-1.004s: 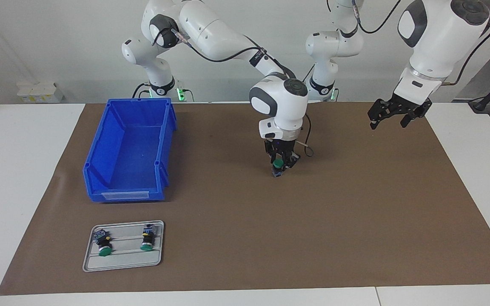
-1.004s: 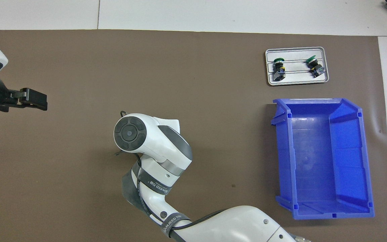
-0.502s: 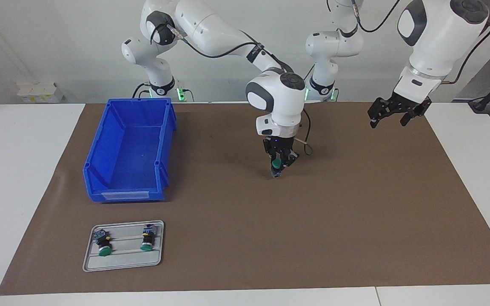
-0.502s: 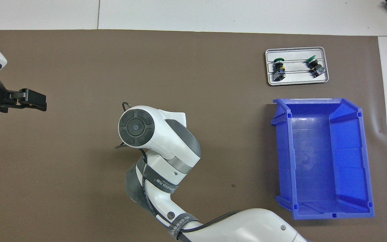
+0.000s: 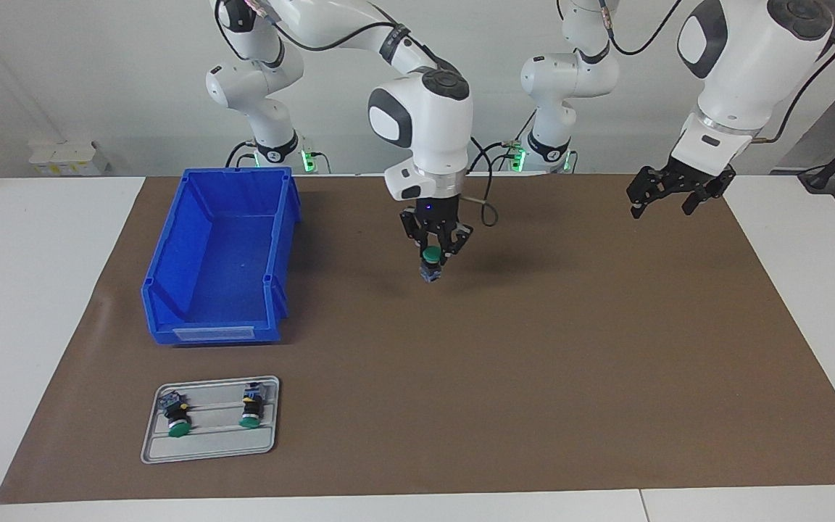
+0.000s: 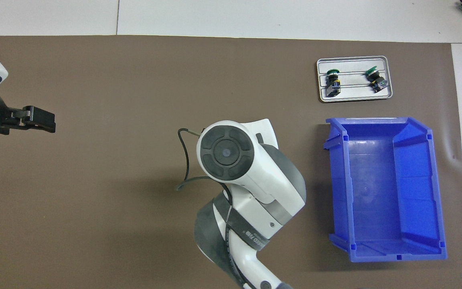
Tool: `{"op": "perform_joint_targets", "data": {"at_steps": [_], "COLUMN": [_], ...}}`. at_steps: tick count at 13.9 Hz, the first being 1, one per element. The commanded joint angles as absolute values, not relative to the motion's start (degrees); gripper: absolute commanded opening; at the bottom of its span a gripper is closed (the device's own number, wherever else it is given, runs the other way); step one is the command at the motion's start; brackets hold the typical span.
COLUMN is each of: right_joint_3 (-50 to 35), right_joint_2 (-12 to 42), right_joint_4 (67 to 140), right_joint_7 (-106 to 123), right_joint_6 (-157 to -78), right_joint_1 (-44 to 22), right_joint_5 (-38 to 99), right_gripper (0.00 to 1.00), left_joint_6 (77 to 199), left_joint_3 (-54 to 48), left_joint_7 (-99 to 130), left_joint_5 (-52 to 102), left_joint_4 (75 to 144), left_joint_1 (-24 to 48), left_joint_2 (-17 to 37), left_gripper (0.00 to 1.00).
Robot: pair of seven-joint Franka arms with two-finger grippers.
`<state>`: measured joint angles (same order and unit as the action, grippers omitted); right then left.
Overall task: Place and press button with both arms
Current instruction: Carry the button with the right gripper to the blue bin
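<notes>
Brown matting (image 5: 533, 377) covers the middle of the white table (image 5: 33, 304), with a pale wall above the robots' end in the facing view.

Toward the right arm's end of the table, a grey tray (image 5: 209, 449) lies on the matting at the edge farthest from the robots. It carries two spare push-buttons (image 5: 178, 417) lying on their sides, apart from each other (green caps pointing away from the robots).

Nearer to the robots than the tray, an open blue bin (image 5: 171, 290) stands on the matting.

Beside the bin, toward the middle of the table, the right arm reaches down from above. The right gripper (image 5: 434, 250) points straight down and hangs in the air over bare matting. Its fingers are closed on the button (image 5: 430, 264), which hangs upright from them with the green cap at the top and the dark body below. The button is clear of the matting, with its shadow visible underneath. In the overhead view the wrist housing hides both gripper and button.

At the left arm's end of the table, the left gripper (image 5: 660, 206) hangs over the matting's edge, its fingers spread wide and holding nothing. This arm waits.
</notes>
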<state>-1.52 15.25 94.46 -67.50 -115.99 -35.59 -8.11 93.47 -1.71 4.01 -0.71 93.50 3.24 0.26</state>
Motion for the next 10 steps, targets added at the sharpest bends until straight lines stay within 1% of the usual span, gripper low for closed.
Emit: {"op": "perform_joint_targets", "data": {"at_steps": [1,3,4,6,8,10], "right_joint_3": [-2.29,-2.29,-2.2,-2.2,-2.2,-2.2], "right_joint_2": [6.62,1.26,-0.77,-3.33,-5.7,-6.85], "right_joint_4": [104.21,108.18,108.98,109.25,110.91,112.67], "right_joint_7": [-56.83,-45.07,-39.43,-28.44,-17.2,-7.95], "right_joint_6": [-116.37,-114.1,-111.82,-107.94,-106.62,-106.7], "right_joint_1": [-30.61,-25.08,-22.53,-17.6,-12.24,-7.58], "right_joint_5": [-5.9,-2.48,-1.07,-0.88,-0.88,-0.79], "right_gripper": [0.0,0.0,0.0,0.0,0.0,0.0], "left_joint_6": [93.96,93.96,93.96,93.96,93.96,93.96], "left_joint_3": [-1.93,-1.93,-1.93,-1.93,-1.93,-1.93], "left_joint_7": [4.39,4.39,4.39,4.39,4.39,4.39], "left_joint_5": [-1.58,-1.58,-1.58,-1.58,-1.5,-1.58], "left_joint_4": [95.62,95.62,95.62,95.62,95.62,95.62], "left_joint_1": [2.81,2.81,2.81,2.81,2.81,2.81], "left_joint_2": [-1.58,-1.58,-1.58,-1.58,-1.58,-1.58], "left_gripper": [1.0,1.0,1.0,1.0,1.0,1.0]}}
